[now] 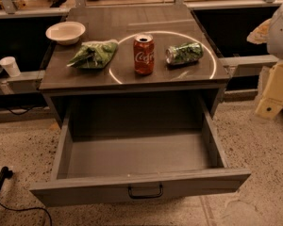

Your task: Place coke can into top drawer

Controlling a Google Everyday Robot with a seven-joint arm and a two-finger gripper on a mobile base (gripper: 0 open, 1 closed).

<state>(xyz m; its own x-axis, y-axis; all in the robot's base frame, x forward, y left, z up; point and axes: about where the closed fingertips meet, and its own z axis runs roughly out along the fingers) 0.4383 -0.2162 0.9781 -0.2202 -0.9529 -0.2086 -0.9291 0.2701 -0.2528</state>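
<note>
Reaching for the small red cylindrical coke can appears to be the step in hand. The can stands upright near the front edge of the dark grey cabinet top, between a crumpled green snack bag on its left and a green-patterned silver can lying on its side to its right. The wide, shallow grey top drawer stands open below, nearer than the can. The cream-coloured gripper hangs at the scene's right edge, beyond the cabinet's right side and well apart from the can. It is fully parted. A sound grasp would take the can at mid-body without nudging either neighbour, keep it upright over the front edge, and lower it into the drawer before release. The frame cuts off most of the arm, and shadow hides the drawer's far end under the top.
</note>
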